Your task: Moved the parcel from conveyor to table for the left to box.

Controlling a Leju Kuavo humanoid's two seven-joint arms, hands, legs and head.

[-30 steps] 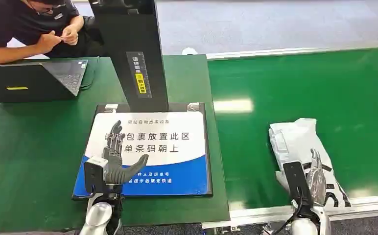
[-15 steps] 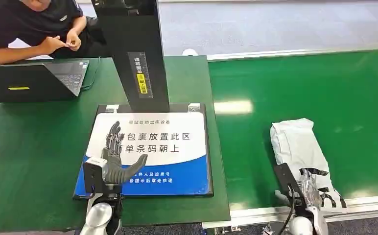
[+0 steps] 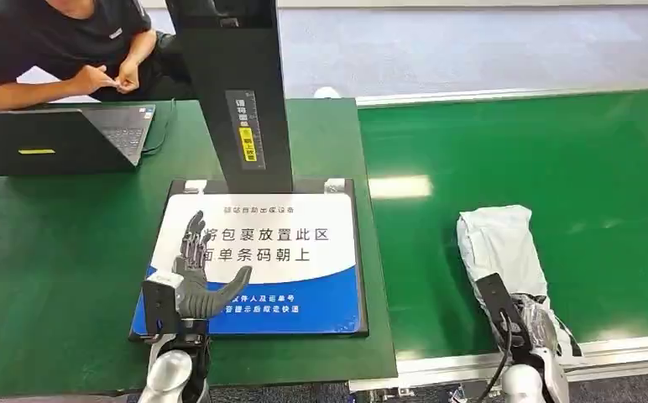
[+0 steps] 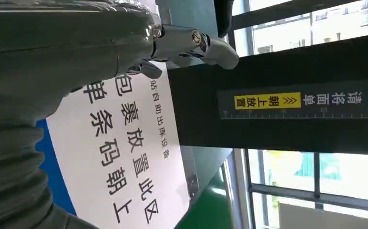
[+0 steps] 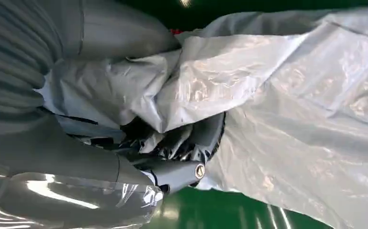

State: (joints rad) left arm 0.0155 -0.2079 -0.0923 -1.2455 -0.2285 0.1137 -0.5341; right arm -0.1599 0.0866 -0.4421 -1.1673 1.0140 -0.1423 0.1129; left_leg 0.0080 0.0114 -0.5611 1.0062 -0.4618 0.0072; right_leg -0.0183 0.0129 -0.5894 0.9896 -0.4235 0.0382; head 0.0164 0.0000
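The parcel (image 3: 502, 245) is a crumpled white plastic bag with black print, lying on the green conveyor belt (image 3: 556, 151) near its front edge. My right hand (image 3: 537, 326) grips the parcel's near end; in the right wrist view the fingers (image 5: 182, 143) are curled into bunched plastic of the parcel (image 5: 287, 105). My left hand (image 3: 196, 281) hovers open, fingers spread, over the blue and white placement sign (image 3: 304, 252) on the table. The left wrist view looks past my left hand (image 4: 53, 62) at the sign (image 4: 125, 157).
A black scanner column (image 3: 237, 92) stands at the sign's far edge. A laptop (image 3: 52, 138) sits at the table's far left, with a person (image 3: 60, 50) behind it. The green table (image 3: 44, 252) meets the conveyor.
My right hand has closed on the parcel's near end, bunching the plastic. The view has shifted slightly. The left hand stays over the sign.
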